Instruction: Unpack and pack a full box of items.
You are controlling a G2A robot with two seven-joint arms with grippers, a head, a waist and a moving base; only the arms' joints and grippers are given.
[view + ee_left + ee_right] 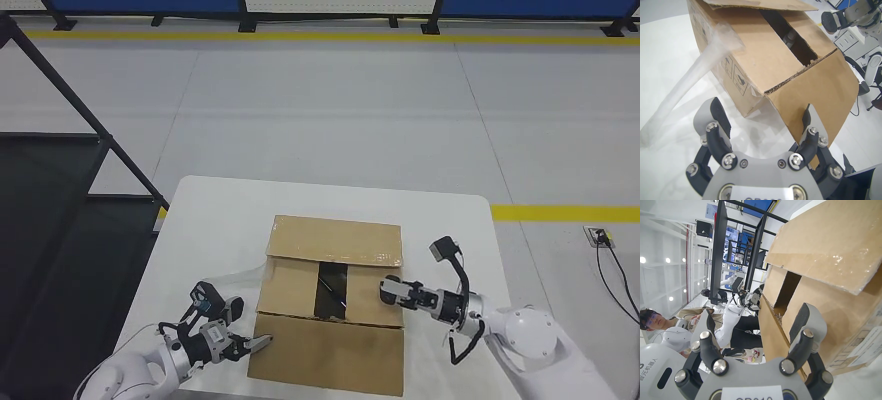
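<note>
At the table's (200, 215) 8 o'clock side, a clear strip of tape (696, 75) runs from the box's left wall down to the white surface. Just beside it, the left gripper (762, 103) sits at the box's 7 o'clock corner with its fingers spread wide and nothing held. One finger (720, 115) is over bare table. The other lies against the face of the near flap (325, 358), though real contact cannot be told.

The cardboard box (290, 290) stands at the table's middle. Its far flap leans inward over the box and the near flap is folded out toward 6 o'clock. The two inner flaps lie nearly flat, with a dark gap (332, 290) between them running from 12 to 6. Something dark sits inside, too shadowed to make out.

At the box's 3 o'clock edge is the right gripper (385, 290), fingers also wide apart and empty. One of its fingers (804, 321) is in front of the box's wall, the other out in open air. Whether it touches the cardboard is unclear.
</note>
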